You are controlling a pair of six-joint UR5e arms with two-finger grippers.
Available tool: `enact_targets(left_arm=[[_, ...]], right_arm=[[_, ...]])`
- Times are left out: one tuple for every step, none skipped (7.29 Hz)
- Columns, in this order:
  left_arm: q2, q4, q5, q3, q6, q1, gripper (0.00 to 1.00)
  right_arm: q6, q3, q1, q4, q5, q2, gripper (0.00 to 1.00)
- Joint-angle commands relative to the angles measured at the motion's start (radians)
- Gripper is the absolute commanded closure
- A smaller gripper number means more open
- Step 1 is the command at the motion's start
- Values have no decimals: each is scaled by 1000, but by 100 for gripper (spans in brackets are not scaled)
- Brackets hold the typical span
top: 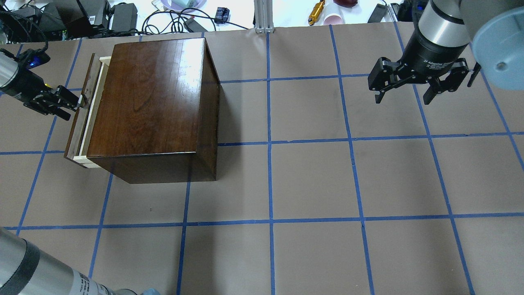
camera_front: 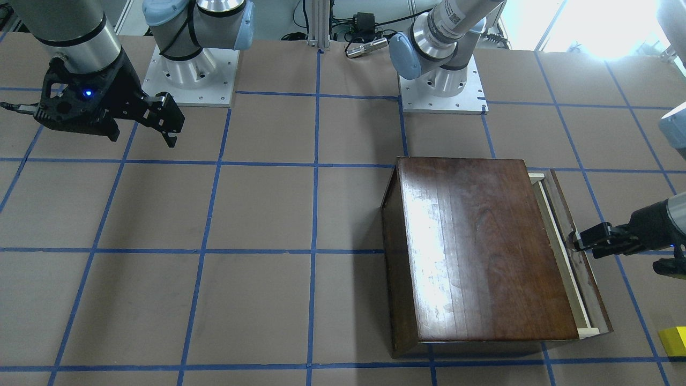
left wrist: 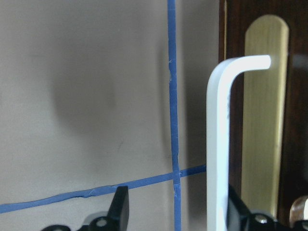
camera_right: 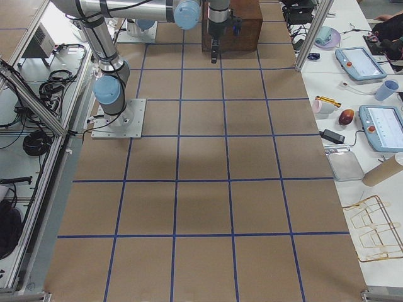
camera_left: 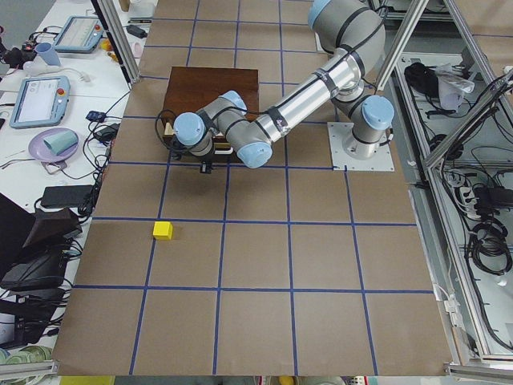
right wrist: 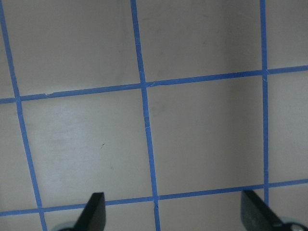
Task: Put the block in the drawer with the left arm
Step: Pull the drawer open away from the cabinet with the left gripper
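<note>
Side view from the robot's left, near to far. The block (camera_left: 163, 230) sits alone on the table (camera_left: 256, 321), on a taped square at about 7 o'clock from the left gripper (camera_front: 580, 242), well apart from it and outside the cabinet (top: 151, 94). In the front-facing view the block is cut off by the frame edge, at about 4 o'clock from the cabinet.

Left gripper points steeply down at the drawer (top: 78, 127) front, about mid-length. In the wrist view its fingers (left wrist: 121, 207) are spread wide. The pale bent handle (left wrist: 217, 144) stands between them, close against one finger with a big gap to the other, so not clamped.

The drawer is pulled out only a crack, with a thin strip of pale wood showing between the dark front panel and the cabinet body. I can't see inside.

Farthest is the right gripper (top: 403, 98), up above bare table at about 3 o'clock from the cabinet in the overhead view. Its jaws are wide apart and hold nothing.
</note>
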Motion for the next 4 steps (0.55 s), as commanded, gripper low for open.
enact_targets(left_arm=[[1,0,1,10,2,16,30],[0,-8,1,19,4,38,30],[0,-8,4,19,5,41,30],[0,-2,47,19,5,41,30]], right_arm=[[0,0,0,0,0,0,0],[0,0,0,0,0,0,0],[0,0,0,0,0,0,0],[0,0,0,0,0,0,0]])
